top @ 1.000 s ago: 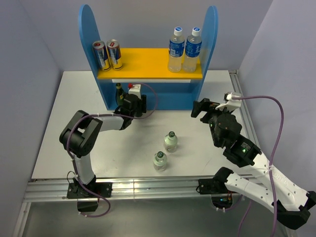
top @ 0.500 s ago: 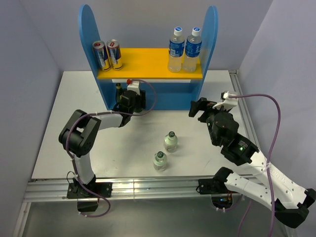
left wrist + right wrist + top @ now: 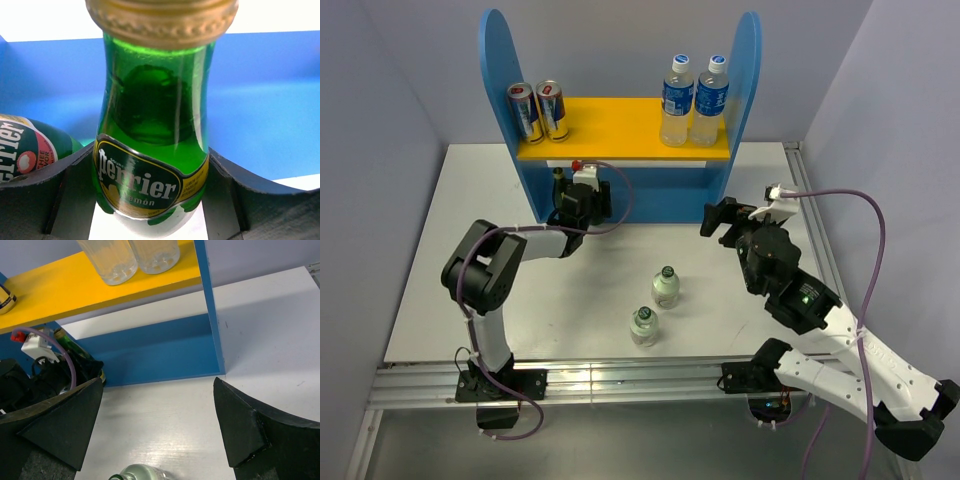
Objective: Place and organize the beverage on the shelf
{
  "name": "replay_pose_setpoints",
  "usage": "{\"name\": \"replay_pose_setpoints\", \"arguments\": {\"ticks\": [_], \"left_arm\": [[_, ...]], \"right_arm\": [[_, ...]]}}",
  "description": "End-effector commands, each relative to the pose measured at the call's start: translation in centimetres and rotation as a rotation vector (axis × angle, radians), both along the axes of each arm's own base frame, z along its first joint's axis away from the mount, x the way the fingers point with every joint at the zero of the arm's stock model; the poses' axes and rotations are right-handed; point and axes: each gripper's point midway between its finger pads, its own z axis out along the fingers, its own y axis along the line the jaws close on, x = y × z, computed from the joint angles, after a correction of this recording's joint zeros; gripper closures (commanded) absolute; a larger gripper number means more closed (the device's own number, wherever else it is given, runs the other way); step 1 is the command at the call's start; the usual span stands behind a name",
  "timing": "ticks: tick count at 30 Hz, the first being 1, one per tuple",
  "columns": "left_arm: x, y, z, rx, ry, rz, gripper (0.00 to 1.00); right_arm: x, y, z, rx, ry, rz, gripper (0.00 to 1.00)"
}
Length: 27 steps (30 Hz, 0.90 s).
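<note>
My left gripper [image 3: 576, 203] reaches into the lower level of the shelf [image 3: 500, 70] and is shut on a green glass Perrier bottle [image 3: 152, 150], which stands upright between both fingers. A second green bottle [image 3: 25, 147] stands just to its left against the blue back; its neck [image 3: 559, 180] shows in the top view. Two clear plastic bottles [image 3: 692, 95] with blue labels stand at the right end of the yellow board [image 3: 620, 125]. Two short clear bottles [image 3: 666, 287] [image 3: 643, 325] stand on the table. My right gripper [image 3: 723, 220] hovers open and holds nothing; one short bottle [image 3: 135, 472] lies below it.
Two cans [image 3: 538, 110] stand at the left end of the yellow board. The shelf's right blue panel [image 3: 210, 305] rises ahead of the right gripper. The left arm's cable [image 3: 620, 195] loops in front of the lower level. The walls close in on both sides of the white table [image 3: 450, 260].
The left gripper has pushed a little deeper into the lower level with the green bottle. The right gripper has drifted slightly to the left, still open.
</note>
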Motion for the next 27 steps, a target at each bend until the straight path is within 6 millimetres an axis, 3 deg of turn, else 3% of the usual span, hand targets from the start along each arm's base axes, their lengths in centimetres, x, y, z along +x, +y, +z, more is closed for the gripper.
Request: {"name": "replay_pose_setpoints", "arguments": {"ticks": [1, 8, 18, 20, 21, 23, 27], "left_arm": [[3.1, 0.6, 7.5, -0.106, -0.258, 0.073, 1.0], [4.1, 2.0, 4.5, -0.071, -0.222, 0.145, 1.0], [4.6, 3.6, 3.2, -0.039, -0.17, 0.207, 0.99], [4.6, 3.7, 3.0, -0.057, -0.15, 0.192, 0.84], [4.5, 3.9, 3.0, -0.062, -0.152, 0.196, 0.6], [4.3, 3.9, 2.7, -0.066, -0.138, 0.188, 0.37], [4.4, 3.8, 1.8, -0.065, -0.097, 0.19, 0.13]], "right_arm": [[0.1, 0.2, 0.4, 0.033, -0.022, 0.002, 0.02], [0.1, 0.2, 0.2, 0.032, -0.02, -0.002, 0.02], [0.0, 0.1, 0.3, 0.036, -0.024, -0.005, 0.02], [0.0, 0.1, 0.3, 0.039, -0.026, -0.003, 0.02], [0.0, 0.1, 0.3, 0.043, -0.028, 0.0, 0.02], [-0.1, 0.1, 0.3, 0.043, -0.027, 0.003, 0.01], [-0.2, -0.1, 0.5, 0.049, -0.032, 0.001, 0.01]]}}
